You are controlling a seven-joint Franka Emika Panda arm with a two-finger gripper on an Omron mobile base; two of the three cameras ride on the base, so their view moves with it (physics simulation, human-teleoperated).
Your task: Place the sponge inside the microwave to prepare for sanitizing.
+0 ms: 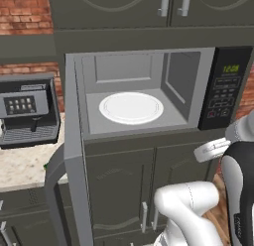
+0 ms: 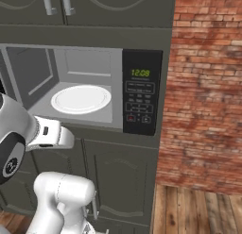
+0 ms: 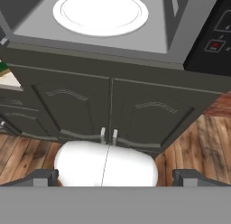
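The microwave (image 1: 74, 91) (image 2: 142, 39) stands open. Its door (image 1: 74, 190) is swung out to the left, edge-on to the left base camera. A white round plate (image 1: 131, 107) (image 2: 81, 98) (image 3: 100, 12) lies bare inside. The keypad panel (image 1: 225, 86) (image 2: 141, 94) shows green digits. A green sliver, apparently the sponge (image 3: 2, 67) (image 1: 46, 166), peeks out on the pale counter left of the door and is mostly hidden. My gripper (image 3: 115, 178) is open with nothing in it. It hangs in front of the lower cabinet, below the oven's mouth.
A grey coffee machine (image 1: 27, 111) sits on the counter left of the microwave. Dark cabinet doors (image 3: 110, 110) with handles fill the space under the oven, over a wooden floor (image 2: 198, 209). A brick wall (image 2: 208, 87) rises to the right.
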